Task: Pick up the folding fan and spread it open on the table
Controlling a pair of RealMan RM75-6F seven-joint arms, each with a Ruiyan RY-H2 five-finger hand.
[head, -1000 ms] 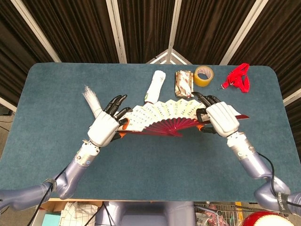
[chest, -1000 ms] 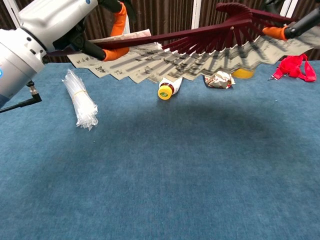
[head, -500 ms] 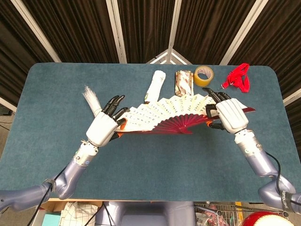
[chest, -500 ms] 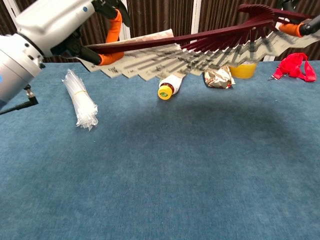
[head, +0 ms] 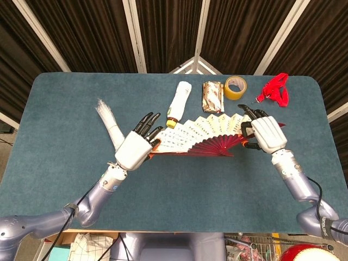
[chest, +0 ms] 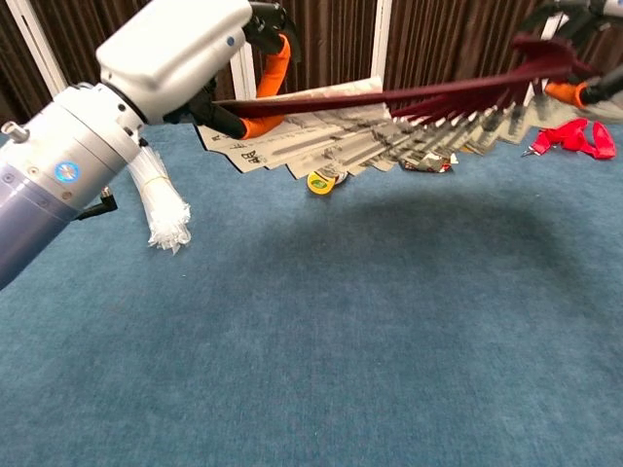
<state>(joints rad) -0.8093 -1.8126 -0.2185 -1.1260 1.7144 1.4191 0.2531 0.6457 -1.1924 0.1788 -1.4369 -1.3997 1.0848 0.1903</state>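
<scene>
Over the blue table (head: 65, 163), your two hands hold the folding fan (head: 204, 133) spread between them, raised off the cloth; the chest view shows its shadow on the surface below. Fan: cream paper leaf with dark script toward the far side, dark red ribs fanned on the near side, long axis running left to right.

Left hand (head: 136, 150): fingers closed on the fan's left end rib, orange fingertips (chest: 275, 60) pressed against it in the chest view.

Right hand (head: 266, 134): grips the right end rib, fingers curled round it.

Other items, far half of table, none touching the fan as far as the frames show:
- white bottle (head: 178, 100) with yellow cap, lying on its side, just behind the fan's left half
- clear plastic bundle (head: 107, 120), beside your left hand
- red strap (head: 276, 90), far right corner
- yellow tape roll (head: 235, 87)
- crumpled foil packet (head: 212, 96), between bottle and tape
</scene>
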